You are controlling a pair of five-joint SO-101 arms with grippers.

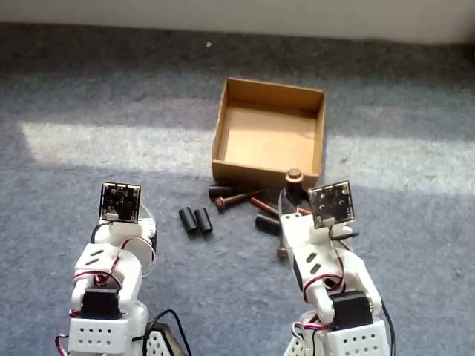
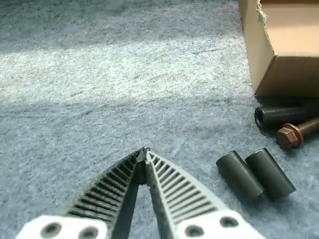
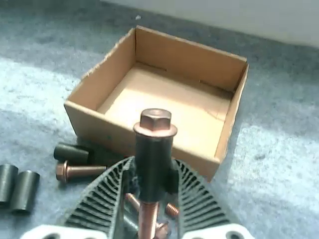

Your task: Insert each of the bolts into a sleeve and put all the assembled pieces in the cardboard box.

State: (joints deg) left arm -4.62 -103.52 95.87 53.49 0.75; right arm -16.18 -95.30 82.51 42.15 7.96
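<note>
Holding the sleeve [image 3: 151,152] with its bolt [image 3: 155,121] upright, the right end effector [image 3: 151,164] is clamped on it just short of the cardboard box [image 3: 189,107]; best to clear the near wall, then release low inside; left end effector [image 2: 145,155] pinched together, empty.

Grey-blue carpet [image 1: 67,81] pretty much everywhere, with a sunlit band [image 1: 104,144] running across from 9 to 3 o'clock. Pale wall strip [image 1: 312,13] up at 12 o'clock.

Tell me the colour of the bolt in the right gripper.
Coppery brown bolt; see the right wrist view.
</note>
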